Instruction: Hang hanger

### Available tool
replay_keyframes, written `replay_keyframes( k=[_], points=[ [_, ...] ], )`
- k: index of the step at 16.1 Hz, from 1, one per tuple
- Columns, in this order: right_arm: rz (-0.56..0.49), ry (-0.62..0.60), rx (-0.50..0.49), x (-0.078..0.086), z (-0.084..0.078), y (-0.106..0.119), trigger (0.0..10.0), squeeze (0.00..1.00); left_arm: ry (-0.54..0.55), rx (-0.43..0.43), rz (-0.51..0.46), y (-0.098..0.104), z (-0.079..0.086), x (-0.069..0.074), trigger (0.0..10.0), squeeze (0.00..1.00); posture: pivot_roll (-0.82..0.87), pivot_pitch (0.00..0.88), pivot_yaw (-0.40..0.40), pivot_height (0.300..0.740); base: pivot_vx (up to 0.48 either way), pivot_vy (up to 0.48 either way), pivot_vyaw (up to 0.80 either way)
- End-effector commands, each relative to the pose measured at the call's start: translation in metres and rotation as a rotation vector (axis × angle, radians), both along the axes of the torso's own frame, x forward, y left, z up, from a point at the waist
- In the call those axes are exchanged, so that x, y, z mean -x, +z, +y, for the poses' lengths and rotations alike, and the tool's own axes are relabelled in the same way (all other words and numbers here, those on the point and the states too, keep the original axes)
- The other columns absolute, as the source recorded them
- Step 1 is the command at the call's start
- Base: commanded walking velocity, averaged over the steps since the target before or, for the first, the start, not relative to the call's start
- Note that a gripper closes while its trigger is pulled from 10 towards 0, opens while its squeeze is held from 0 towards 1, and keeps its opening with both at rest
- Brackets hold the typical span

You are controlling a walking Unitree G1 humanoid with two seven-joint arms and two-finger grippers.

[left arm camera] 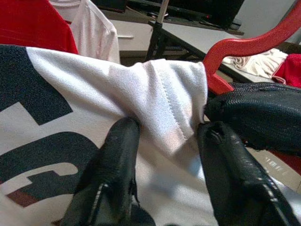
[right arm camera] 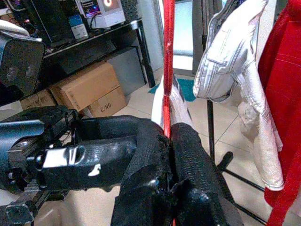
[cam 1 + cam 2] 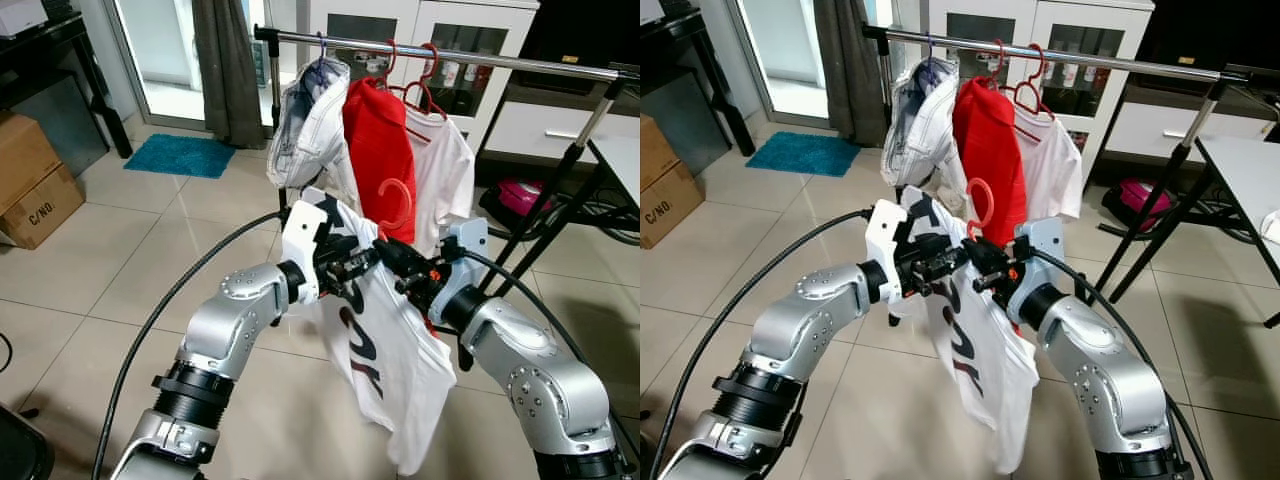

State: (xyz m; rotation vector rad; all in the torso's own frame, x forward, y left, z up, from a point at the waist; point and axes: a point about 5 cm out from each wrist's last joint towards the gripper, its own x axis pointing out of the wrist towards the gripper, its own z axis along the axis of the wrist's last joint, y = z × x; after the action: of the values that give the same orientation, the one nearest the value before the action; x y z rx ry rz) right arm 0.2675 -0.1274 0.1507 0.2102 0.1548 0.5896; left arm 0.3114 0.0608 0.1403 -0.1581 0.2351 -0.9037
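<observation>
Risk first: red hanger [image 3: 396,205] with its white printed T-shirt [image 3: 385,355] is held low, in front of the chest and well below the clothes rail [image 3: 450,55], so the lift must bring the hook over a bar that already carries a pale denim jacket [image 3: 305,130], a red garment [image 3: 380,150] and a white shirt [image 3: 445,165] on their own hangers. Likely failures, as a judgement: the hook catching a hung garment or a neighbouring hanger instead of the bar; the shirt sliding off the hanger shoulder if the two arms pull apart; the neck twisting in the grip so the hook opening faces the wrong way at the rail. Right gripper [image 2: 167,141] has its two fingers pressed together on the hanger's thin red neck, seen in the right wrist view as a vertical red bar rising between the pads. Left gripper [image 1: 164,141] has its fingers set around a bunched fold of the shirt at the collar hem, wide apart, with cloth between them but not pinched. Hook points upward, curling over toward the robot's left in the head views. Hanger's long axis, the shoulder bar, is under the cloth; it appears to run roughly left to right between the grippers, tilt not determinable. Shirt hangs down toward the tiled floor [image 3: 150,260].
</observation>
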Motion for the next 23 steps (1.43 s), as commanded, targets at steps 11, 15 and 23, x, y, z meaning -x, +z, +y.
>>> replay_keyframes(
  k=[11, 15, 23],
  points=[
    [-0.045, 0.001, 0.0, -0.001, 0.001, 0.008, 10.0, 0.0, -0.047, 0.003, -0.033, 0.003, -0.003, 0.004, 0.0, 0.0, -0.14, 0.008, 0.015, 0.74, 0.0, 0.0, 0.0],
    [-0.037, -0.022, 0.007, -0.002, 0.0, 0.006, 10.0, 0.0, -0.055, 0.019, -0.049, 0.006, -0.003, 0.004, 0.0, 0.0, -0.14, 0.0, 0.019, 0.74, 0.0, 0.0, 0.0],
    [0.006, -0.095, 0.036, -0.004, -0.008, -0.002, 10.0, 0.0, -0.042, 0.09, -0.059, 0.013, 0.0, 0.007, 0.0, 0.0, -0.14, 0.0, 0.025, 0.74, 0.0, 0.0, 0.0]
  ],
)
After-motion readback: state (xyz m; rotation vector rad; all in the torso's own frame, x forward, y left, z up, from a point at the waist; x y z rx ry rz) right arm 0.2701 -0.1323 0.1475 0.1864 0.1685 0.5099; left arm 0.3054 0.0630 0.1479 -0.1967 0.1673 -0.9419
